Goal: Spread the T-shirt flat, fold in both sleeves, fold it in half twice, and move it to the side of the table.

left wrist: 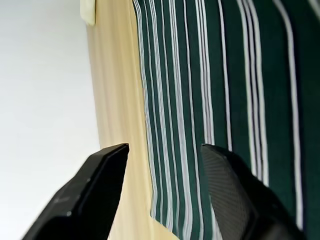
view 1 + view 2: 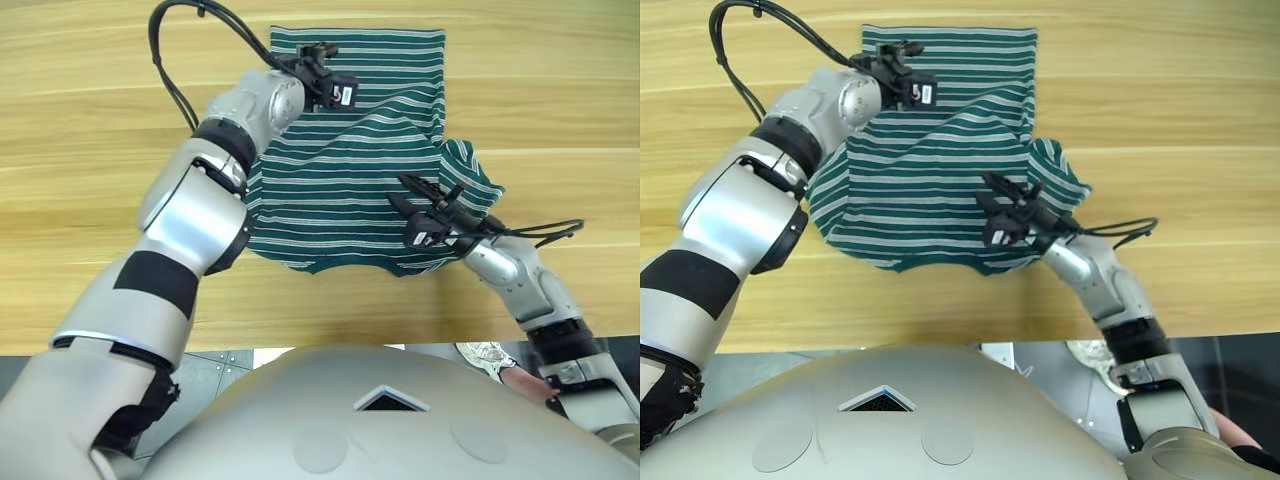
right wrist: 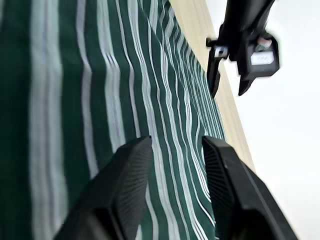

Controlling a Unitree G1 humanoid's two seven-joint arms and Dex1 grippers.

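**A:** Which arm's closest to us on the T-shirt (image 2: 340, 170)?

**B:** The right one. The right gripper (image 2: 425, 215) sits over the shirt's near right part, close to the near edge. Its fingers (image 3: 120, 195) are apart with nothing pinched, just stripes showing in the gap.

**A:** And that bunched bit?

**B:** That's the right sleeve (image 2: 470, 172). It's rumpled and sticks out past the shirt's right side, just outboard of that gripper and a touch farther away. It isn't folded in yet, I'd say.

**A:** How's the shirt lying?

**B:** It's lengthwise away from the robot on the wooden table (image 2: 560, 100). The neck end looks nearest and the straight hem (image 2: 360, 32) is at the far end. It's mostly flat, though the right side is wrinkled.

**A:** The other arm?

**B:** The left gripper (image 2: 325, 85) is up at the shirt's far left, near the hem. It's also spread open, straddling the cloth's edge and holding nothing.

**A:** So what's next?

**B:** My guess is the sleeve gets folded in. The right arm is much the nearer, and it would have to go outward to the right, then carry the sleeve back across the long axis.
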